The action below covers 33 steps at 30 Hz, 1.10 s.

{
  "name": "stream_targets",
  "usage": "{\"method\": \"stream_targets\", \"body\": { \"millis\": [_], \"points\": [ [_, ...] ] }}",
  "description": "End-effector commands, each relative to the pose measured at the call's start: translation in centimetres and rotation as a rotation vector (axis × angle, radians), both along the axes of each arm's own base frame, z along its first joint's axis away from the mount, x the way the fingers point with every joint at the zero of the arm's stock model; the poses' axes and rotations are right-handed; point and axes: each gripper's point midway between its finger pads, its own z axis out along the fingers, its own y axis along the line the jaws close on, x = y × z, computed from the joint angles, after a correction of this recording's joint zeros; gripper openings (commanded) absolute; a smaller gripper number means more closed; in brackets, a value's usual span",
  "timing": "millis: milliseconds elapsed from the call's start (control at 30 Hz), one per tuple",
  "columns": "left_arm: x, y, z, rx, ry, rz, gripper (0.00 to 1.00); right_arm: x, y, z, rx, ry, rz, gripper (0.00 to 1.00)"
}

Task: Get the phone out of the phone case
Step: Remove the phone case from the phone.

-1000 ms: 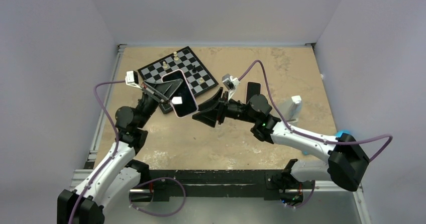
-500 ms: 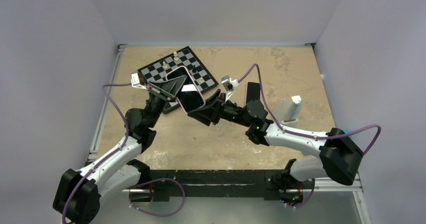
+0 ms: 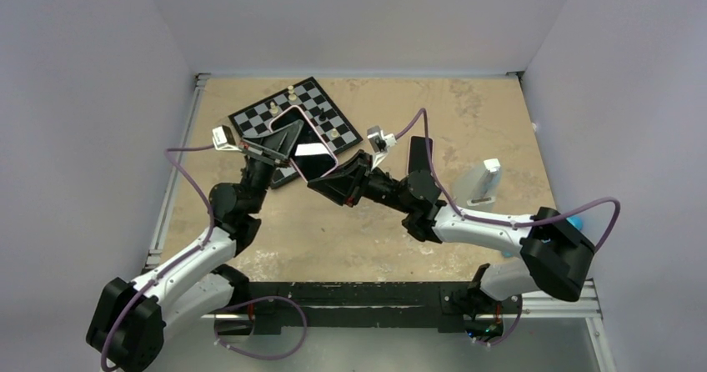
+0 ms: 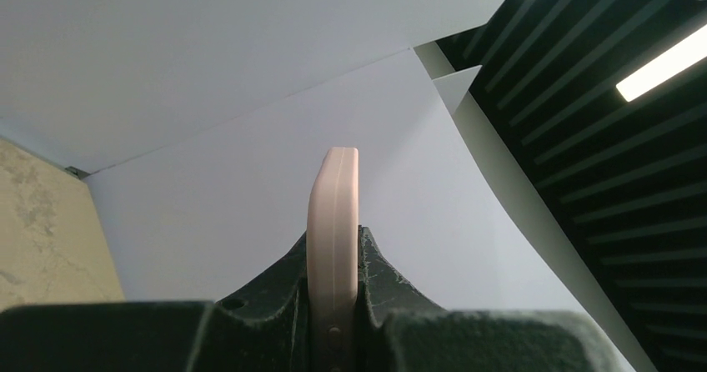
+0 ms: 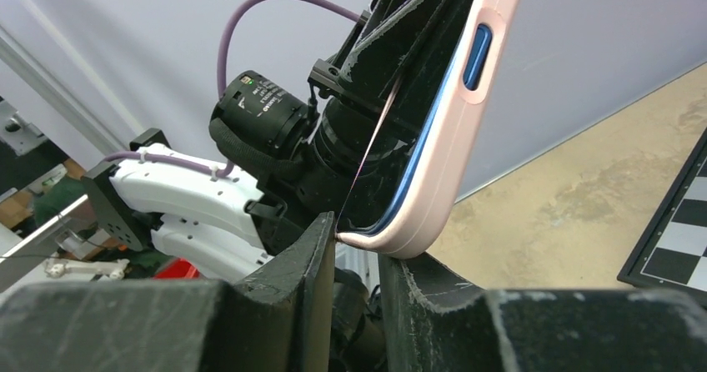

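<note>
The phone, black screen up, sits in a pink case and is held in the air over the near edge of the chessboard. My left gripper is shut on the case's left long side; in the left wrist view the pink case edge stands clamped between the gripper's two fingers. My right gripper is at the phone's near lower corner. In the right wrist view the pink case with the phone's blue rim rests at the tips of my right gripper, jaws slightly apart, not clamped on it.
A chessboard with several pieces lies at the back left and shows in the right wrist view. A black slab lies right of the right wrist. A white-grey object stands further right. A blue item is near the right edge.
The left arm tilted the phone. The right gripper moved left and up until its tips met the phone's lower corner.
</note>
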Motion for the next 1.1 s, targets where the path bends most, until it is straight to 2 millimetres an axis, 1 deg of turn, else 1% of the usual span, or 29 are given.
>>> {"method": "stream_targets", "body": {
  "millis": [0,100,167,200,333,433,533,600,633,667,733,833,867,933,1000,1067],
  "points": [
    [-1.8,1.1,2.9,-0.07,-0.077,0.016,0.0,1.2,0.9,0.2,-0.018,-0.053,-0.074,0.25],
    [-2.2,1.5,3.2,-0.082,-0.067,0.017,0.0,1.9,0.9,-0.2,-0.047,-0.07,-0.115,0.15],
    [-2.2,1.5,3.1,-0.099,-0.033,-0.005,0.0,2.6,0.9,-0.6,-0.082,-0.117,-0.172,0.05],
    [-2.3,1.5,3.2,-0.126,0.0,-0.035,0.0,3.0,0.9,-1.2,-0.116,-0.155,-0.214,0.0],
    [-2.9,0.8,2.2,-0.167,0.147,-0.144,0.0,4.4,-0.2,-3.6,-0.19,-0.353,-0.375,0.0],
    [-4.0,0.6,2.1,-0.165,0.181,-0.195,0.0,4.9,0.3,-3.8,-0.236,-0.458,-0.394,0.0],
    [-4.8,0.7,2.2,-0.158,0.177,-0.211,0.0,5.1,0.9,-3.4,-0.239,-0.491,-0.382,0.0],
    [-5.3,1.0,2.8,-0.171,0.147,-0.215,0.0,5.4,1.0,-3.5,-0.23,-0.487,-0.373,0.0],
    [-5.6,1.2,3.1,-0.181,0.128,-0.217,0.0,5.5,0.9,-3.6,-0.219,-0.479,-0.364,0.0],
    [-6.1,0.9,3.4,-0.173,0.111,-0.244,0.0,5.6,0.7,-3.8,-0.205,-0.468,-0.359,0.0],
    [-6.5,0.7,3.8,-0.157,0.087,-0.257,0.0,5.8,0.8,-4.3,-0.191,-0.432,-0.332,0.0],
    [-6.5,0.5,3.5,-0.146,0.09,-0.264,0.0,5.6,0.9,-4.7,-0.178,-0.372,-0.3,0.0],
    [-6.5,0.5,3.6,-0.148,0.084,-0.266,0.0,5.2,1.1,-4.9,-0.173,-0.341,-0.252,0.0],
    [-6.9,0.2,4.2,-0.136,0.036,-0.278,0.0,4.0,1.7,-4.8,-0.15,-0.23,-0.097,0.0],
    [-7.3,-0.4,4.8,-0.107,-0.015,-0.305,0.0,3.0,2.0,-4.9,-0.147,-0.033,0.044,0.0],
    [-7.4,-1.2,4.7,-0.083,-0.039,-0.333,0.0,1.5,1.7,-4.8,-0.121,0.124,0.169,0.0]
  ]
}}
